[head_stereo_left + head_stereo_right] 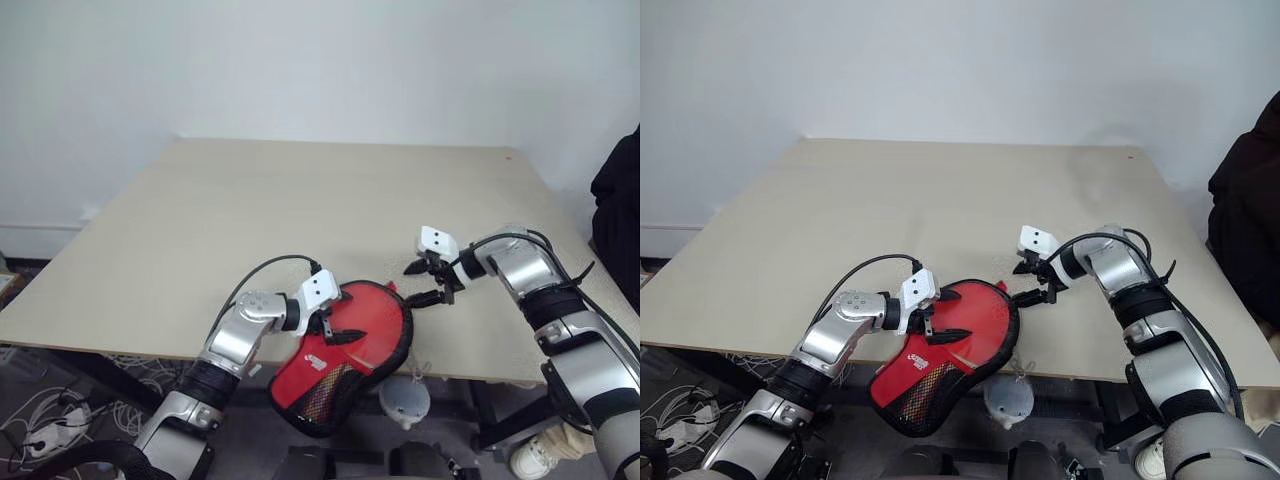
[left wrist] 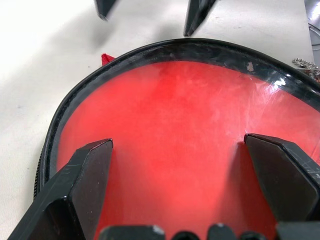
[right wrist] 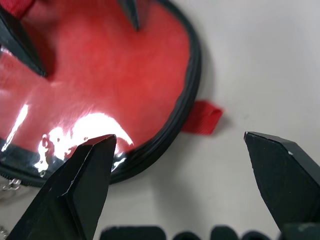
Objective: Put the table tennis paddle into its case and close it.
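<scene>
Two spread end effectors, left [image 1: 334, 322] and right [image 1: 425, 283], flank the case [image 1: 345, 355] overhanging the beige table [image 1: 300, 200] by a white wall [image 1: 300, 60].

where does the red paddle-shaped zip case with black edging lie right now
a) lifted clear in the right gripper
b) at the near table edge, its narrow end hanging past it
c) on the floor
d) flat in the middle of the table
b: the red paddle-shaped zip case with black edging rests at the near edge of the beige table, its narrow mesh end sticking out past that edge; both grippers stand open.
</scene>
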You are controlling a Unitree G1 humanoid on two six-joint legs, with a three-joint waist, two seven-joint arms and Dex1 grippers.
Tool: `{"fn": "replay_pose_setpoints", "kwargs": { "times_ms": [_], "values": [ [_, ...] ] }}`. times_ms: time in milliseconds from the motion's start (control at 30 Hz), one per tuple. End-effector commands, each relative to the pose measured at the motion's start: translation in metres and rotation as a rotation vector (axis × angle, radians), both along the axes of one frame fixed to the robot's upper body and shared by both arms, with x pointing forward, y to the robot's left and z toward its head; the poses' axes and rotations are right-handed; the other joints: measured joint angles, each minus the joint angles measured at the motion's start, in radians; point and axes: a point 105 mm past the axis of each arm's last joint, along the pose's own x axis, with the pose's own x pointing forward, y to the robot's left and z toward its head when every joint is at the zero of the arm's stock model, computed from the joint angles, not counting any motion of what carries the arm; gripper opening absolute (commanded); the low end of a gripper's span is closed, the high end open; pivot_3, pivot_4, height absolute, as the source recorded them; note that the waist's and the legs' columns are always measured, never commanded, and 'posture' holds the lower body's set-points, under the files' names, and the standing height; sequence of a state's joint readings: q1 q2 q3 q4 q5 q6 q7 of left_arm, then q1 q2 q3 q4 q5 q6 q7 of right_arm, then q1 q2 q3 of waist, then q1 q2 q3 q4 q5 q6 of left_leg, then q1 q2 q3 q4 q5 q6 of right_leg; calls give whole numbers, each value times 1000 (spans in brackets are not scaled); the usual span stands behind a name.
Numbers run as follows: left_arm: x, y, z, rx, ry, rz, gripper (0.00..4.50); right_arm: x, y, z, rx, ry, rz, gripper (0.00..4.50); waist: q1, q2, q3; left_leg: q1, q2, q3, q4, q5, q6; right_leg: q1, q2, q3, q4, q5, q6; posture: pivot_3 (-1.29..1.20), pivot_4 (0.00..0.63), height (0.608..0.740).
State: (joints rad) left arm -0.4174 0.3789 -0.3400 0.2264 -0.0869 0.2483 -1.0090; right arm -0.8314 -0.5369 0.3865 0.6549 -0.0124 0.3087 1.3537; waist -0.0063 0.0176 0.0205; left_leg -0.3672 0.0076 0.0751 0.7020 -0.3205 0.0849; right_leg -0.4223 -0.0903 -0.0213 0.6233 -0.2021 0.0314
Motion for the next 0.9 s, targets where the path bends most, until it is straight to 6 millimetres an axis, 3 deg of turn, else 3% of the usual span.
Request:
{"fn": "replay_pose_setpoints", "kwargs": {
  "times_ms": [33,100,233,433,667,900],
  "values": [
    [-5,5,-21,62,45,24,4500,-1,-2,10,19,-22,-6,4436,2,0,0,1,0,0,0,0,0,1,1,0,0,0,0,0,0,740],
    [-5,4,-20,59,37,22,4500,-5,-2,7,18,-12,-5,4436,3,0,0,3,1,1,0,0,0,3,2,1,0,0,0,0,0,740],
    [-4,4,-18,30,52,43,3821,-11,-7,1,16,14,-27,4500,4,0,0,7,2,1,1,-3,5,7,3,2,-1,0,1,0,0,740],
    [-5,6,-18,15,72,57,2173,-23,-13,-5,19,67,-50,4500,3,0,0,9,3,0,4,-3,6,10,3,2,0,1,3,0,0,740],
    [3,8,-15,28,16,86,214,-32,-6,-9,34,111,-45,4500,3,0,0,8,3,0,5,-3,5,9,3,2,0,1,2,0,0,740],
    [25,19,-5,5,0,193,57,-31,8,-10,87,167,-90,4500,-2,-1,1,8,3,-1,5,-2,5,7,4,3,0,3,0,0,0,740]
  ]
}}
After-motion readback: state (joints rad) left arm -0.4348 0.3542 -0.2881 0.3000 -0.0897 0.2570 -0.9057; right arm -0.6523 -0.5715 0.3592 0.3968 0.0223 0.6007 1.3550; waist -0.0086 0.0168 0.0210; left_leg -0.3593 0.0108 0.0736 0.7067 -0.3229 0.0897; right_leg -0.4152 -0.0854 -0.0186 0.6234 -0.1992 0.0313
